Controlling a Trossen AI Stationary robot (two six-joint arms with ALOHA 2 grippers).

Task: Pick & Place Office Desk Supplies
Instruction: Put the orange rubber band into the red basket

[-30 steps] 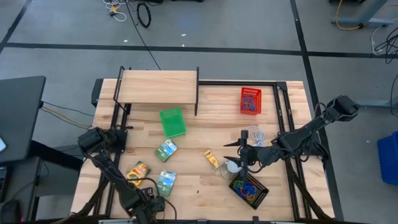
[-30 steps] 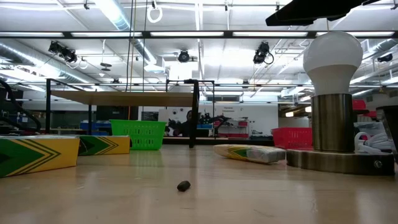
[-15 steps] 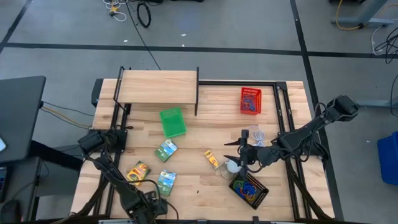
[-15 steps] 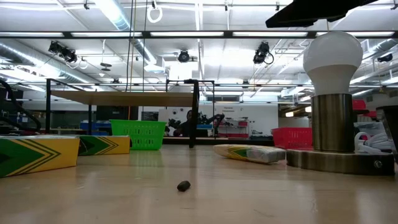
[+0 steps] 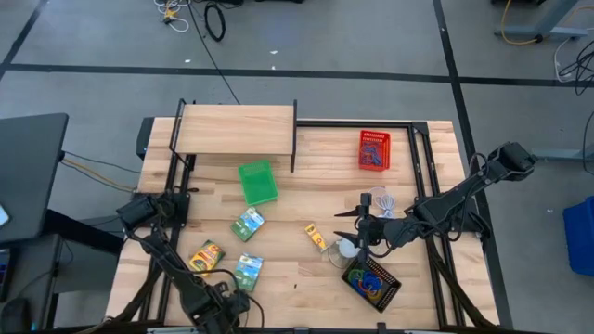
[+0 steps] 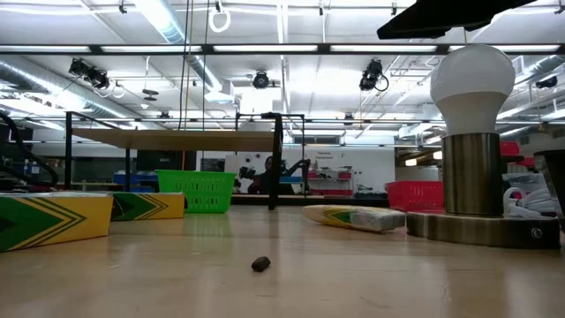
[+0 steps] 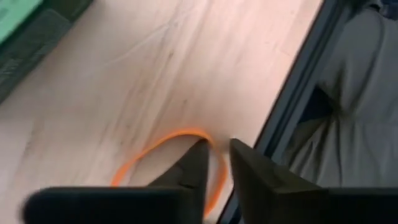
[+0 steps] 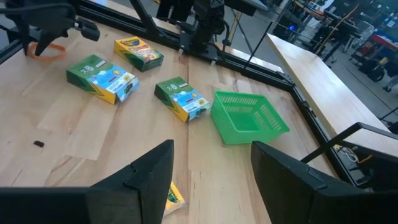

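Left gripper (image 7: 214,158): two dark fingers nearly together, pinching the thin orange rubber loop (image 7: 155,152) flat on the pale wood table (image 7: 124,87) at its near edge, about 7 o'clock in the high view. Looks like a grip just forming; loop not yet lifted.

Right gripper (image 8: 211,168): fingers spread wide, holding nothing, hovering near the white ball-shaped lamp with cord (image 5: 345,247) at about 4 o'clock.

Judged progress: partly done. Already sorted, it seems: a heap of coloured loops in the black mesh basket (image 5: 371,284) at 5 o'clock, some blue items in the red mesh basket (image 5: 374,150) at 1 o'clock. Green mesh basket (image 5: 258,182) near 11 o'clock appears without contents. Left to place: three printed cardboard packets, green and yellow (image 5: 247,224), (image 5: 207,255), (image 5: 248,271), boxy with glossy faces, between 7 and 9 o'clock; also a small yellow soft-looking packet (image 5: 316,237) near the centre.

Baskets: rigid plastic mesh, rectangular. Loop: thin, floppy, likely to slip.
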